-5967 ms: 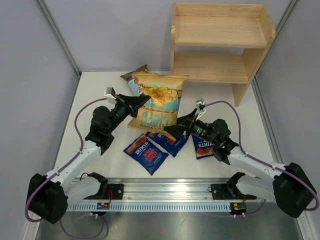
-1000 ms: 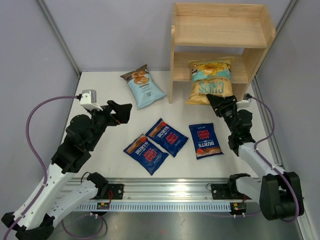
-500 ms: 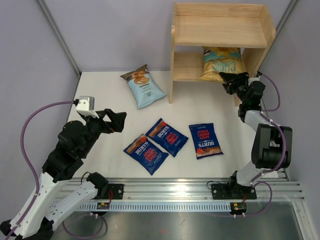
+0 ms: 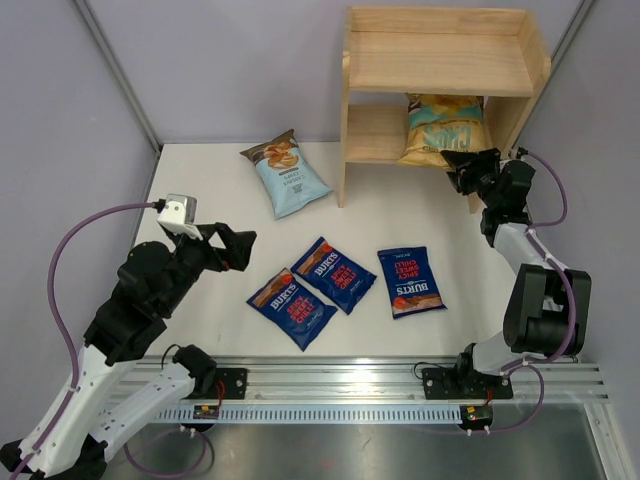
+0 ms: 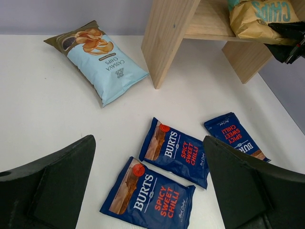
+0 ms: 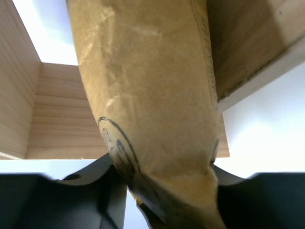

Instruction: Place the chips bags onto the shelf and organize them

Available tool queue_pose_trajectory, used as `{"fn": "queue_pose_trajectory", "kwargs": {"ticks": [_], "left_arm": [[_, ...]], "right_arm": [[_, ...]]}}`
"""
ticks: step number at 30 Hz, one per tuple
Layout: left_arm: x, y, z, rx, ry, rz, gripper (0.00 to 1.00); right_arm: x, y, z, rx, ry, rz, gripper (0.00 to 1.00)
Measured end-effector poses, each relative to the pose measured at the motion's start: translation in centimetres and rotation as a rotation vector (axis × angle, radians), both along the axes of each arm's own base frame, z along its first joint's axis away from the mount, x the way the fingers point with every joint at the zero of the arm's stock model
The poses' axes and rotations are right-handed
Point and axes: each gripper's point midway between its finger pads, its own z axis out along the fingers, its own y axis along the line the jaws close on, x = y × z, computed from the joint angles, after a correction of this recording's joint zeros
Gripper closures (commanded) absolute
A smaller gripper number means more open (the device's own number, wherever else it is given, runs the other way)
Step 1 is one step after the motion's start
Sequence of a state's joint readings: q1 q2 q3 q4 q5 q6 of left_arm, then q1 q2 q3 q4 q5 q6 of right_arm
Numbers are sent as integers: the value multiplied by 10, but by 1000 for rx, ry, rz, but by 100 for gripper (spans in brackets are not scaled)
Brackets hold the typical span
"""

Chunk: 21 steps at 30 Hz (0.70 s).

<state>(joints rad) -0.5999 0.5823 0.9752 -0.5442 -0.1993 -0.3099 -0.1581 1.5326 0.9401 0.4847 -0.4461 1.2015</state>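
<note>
The yellow-gold bag (image 4: 443, 130) sat on the right part of the lower tier of the shelf (image 4: 438, 62), close to the right side panel. Its bottom edge stuck out past the front lip of that tier. From above, the upper tier covered the top of the bag. The right end effector (image 4: 466, 168) was clenched on that protruding bottom edge, and in the right wrist view the crinkled foil was pinched between its two fingers (image 6: 76, 200). The left part of the lower tier showed bare wood.

The other four bags lay flat on the white table (image 4: 190, 190), well apart from the shelf's tiers. The light blue bag (image 4: 288, 176) lay just left of the shelf's left side panel, and that panel stood between it and the lower tier. The three dark blue Burts bags lay in a loose row nearer the arms: the left one (image 4: 292, 308) and the middle one (image 4: 333, 274) touched or slightly overlapped at a corner, and the right one (image 4: 411, 281) lay apart from them.

The left end effector (image 4: 240, 250) hung above the table to the left of the Burts bags, jaws spread wide and grasping nothing. A purple cable (image 4: 70, 250) looped from its wrist back along the arm.
</note>
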Motion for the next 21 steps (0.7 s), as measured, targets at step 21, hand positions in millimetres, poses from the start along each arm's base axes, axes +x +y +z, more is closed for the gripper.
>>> {"fn": "queue_pose_trajectory", "kwargs": {"ticks": [21], "left_arm": [[-3, -3, 1, 0, -4, -28, 1]], "right_arm": [[28, -50, 7, 56, 45, 26, 73]]}}
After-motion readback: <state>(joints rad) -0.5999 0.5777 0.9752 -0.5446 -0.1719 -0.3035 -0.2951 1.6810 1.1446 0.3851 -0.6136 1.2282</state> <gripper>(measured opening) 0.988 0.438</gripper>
